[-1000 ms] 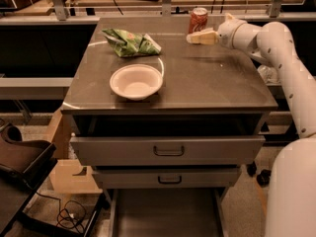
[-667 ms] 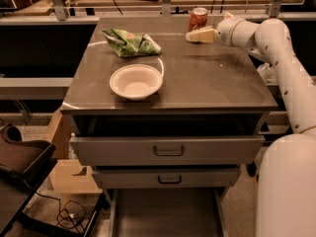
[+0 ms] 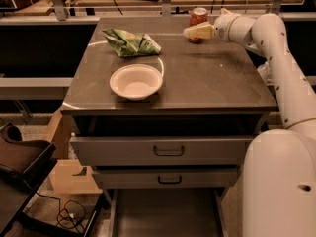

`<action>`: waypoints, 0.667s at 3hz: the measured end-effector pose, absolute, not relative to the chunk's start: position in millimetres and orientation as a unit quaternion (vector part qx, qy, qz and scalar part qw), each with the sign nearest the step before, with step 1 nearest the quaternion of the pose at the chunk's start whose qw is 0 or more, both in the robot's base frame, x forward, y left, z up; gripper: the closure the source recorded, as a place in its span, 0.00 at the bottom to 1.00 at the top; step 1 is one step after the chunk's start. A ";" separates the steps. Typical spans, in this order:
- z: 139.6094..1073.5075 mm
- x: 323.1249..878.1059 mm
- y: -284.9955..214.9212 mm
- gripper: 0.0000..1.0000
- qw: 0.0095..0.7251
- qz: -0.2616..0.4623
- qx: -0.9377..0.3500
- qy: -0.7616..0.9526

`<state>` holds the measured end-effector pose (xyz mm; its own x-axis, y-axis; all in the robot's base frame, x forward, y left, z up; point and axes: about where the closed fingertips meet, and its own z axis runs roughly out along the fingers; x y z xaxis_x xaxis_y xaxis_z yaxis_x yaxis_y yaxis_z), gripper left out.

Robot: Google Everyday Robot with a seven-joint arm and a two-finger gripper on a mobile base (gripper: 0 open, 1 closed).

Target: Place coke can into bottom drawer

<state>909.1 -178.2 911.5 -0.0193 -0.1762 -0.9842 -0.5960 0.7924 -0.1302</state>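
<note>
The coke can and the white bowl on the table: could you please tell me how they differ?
The coke can is red; the white bowl is plain white. The coke can is narrow and small, the white bowl wide, low and far larger. The coke can stands at the far edge of the table with the pincer right at it; the white bowl sits nearer the front, away from the pincer. Both rest upright on the table.

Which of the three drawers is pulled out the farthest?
The bottom drawer: its bare floor shows, while the top drawer and middle drawer show mainly handled fronts. The gripper is at the coke can.
</note>
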 end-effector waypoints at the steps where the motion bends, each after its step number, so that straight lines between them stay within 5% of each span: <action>1: 913.4 912.8 -172.3 0.00 0.636 0.160 -0.280 0.701; 2: 913.0 915.7 -164.9 0.00 0.626 0.158 -0.275 0.713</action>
